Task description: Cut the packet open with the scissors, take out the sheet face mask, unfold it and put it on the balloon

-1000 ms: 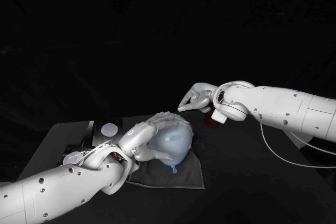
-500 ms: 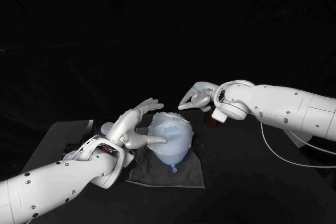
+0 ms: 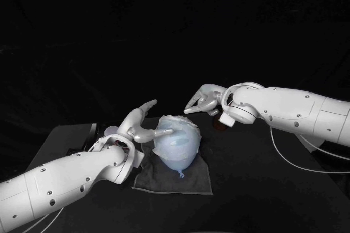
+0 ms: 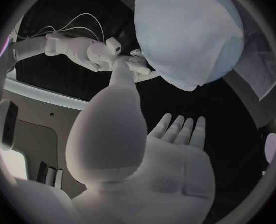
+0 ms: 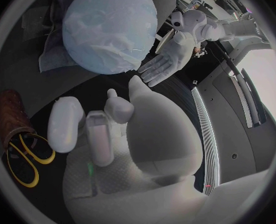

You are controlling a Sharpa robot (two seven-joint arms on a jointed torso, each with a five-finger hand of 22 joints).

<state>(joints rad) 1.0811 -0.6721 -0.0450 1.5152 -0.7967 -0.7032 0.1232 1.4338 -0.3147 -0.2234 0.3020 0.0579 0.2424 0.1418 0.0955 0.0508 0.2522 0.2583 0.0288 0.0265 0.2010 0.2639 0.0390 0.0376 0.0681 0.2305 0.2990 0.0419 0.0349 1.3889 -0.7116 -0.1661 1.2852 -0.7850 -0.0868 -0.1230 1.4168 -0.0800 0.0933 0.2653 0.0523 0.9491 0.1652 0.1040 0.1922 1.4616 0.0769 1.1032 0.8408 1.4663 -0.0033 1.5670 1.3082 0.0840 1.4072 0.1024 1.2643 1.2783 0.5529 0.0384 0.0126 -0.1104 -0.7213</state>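
The pale blue balloon [image 3: 179,147] lies on a grey cloth [image 3: 175,181] at the table's middle. The white sheet mask [image 3: 177,125] is draped over its far end, and its face holes show on the balloon [image 5: 110,30]. My left hand [image 3: 138,123] stands just left of the balloon with fingers spread, its thumb reaching onto the mask's edge. The balloon [image 4: 187,30] looms beyond those fingers [image 4: 181,129]. My right hand [image 3: 204,102] hovers beyond the balloon's far end, fingers curled in, holding nothing. Yellow-handled scissors [image 5: 23,157] stand in a brown holder [image 5: 13,109].
A dark tray [image 3: 84,137] with small items sits at the table's left, behind my left arm. The brown holder [image 3: 219,126] stands just under my right wrist. The cloth's near edge lies well inside the table's front.
My left hand has moved off the top of the balloon, swung left and opened its fingers; now only the thumb reaches the mask. The right hand has barely moved.
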